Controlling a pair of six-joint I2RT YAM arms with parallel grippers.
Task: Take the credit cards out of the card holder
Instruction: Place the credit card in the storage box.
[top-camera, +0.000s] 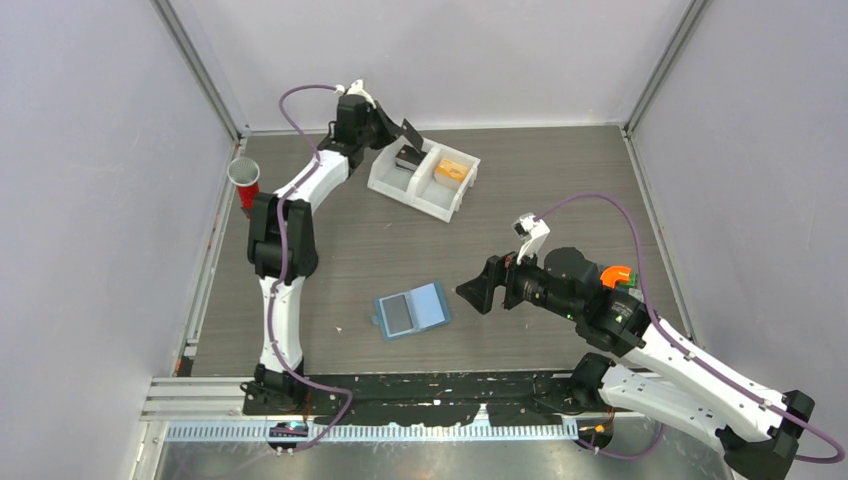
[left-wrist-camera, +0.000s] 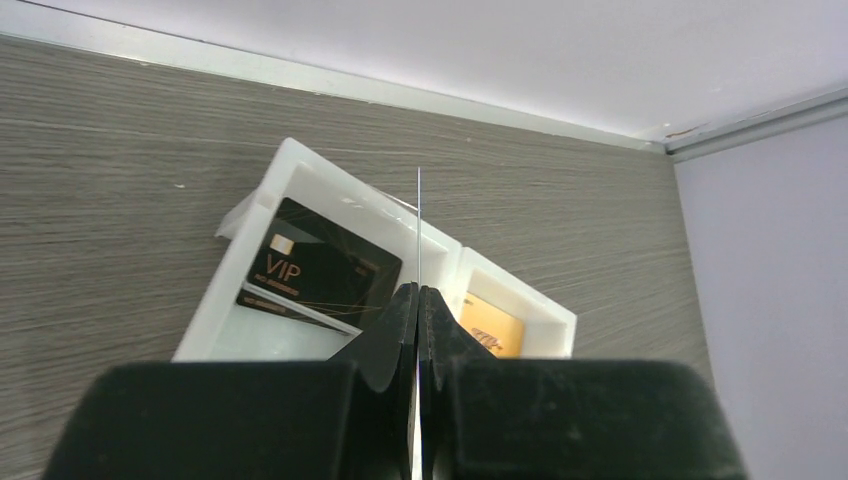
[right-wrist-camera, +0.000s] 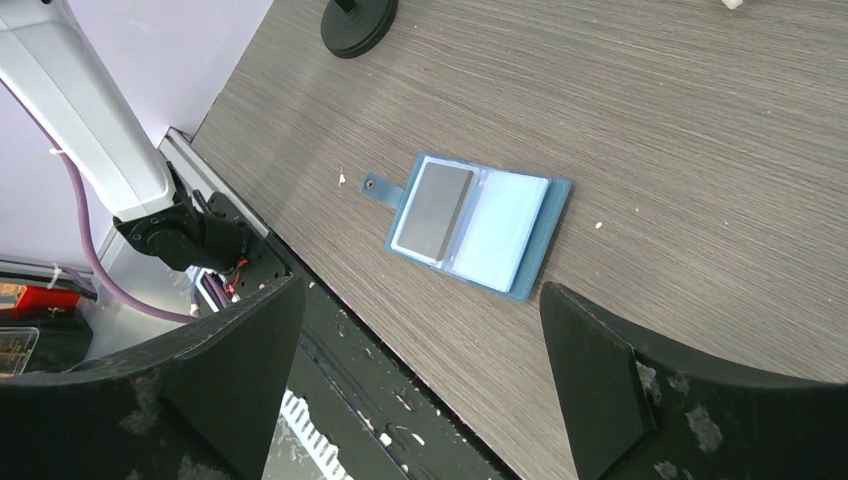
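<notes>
Left gripper (left-wrist-camera: 419, 293) tight on 1 edge-on credit card (left-wrist-camera: 418, 225), face hidden; right gripper (right-wrist-camera: 420, 295) wide apart

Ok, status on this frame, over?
Left gripper shut on a credit card, edge-on over the white tray. Right gripper open, beside the card holder. Holder lies open, one dark card left inside. Nothing seen blocking.

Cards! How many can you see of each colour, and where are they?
Dark cards: 3. The VIP card in the white tray, the held card in the left end effector, and the grey card in the card holder.
Orange card: 1, in the tray's other compartment.
Total: 4 cards in sight.
</notes>
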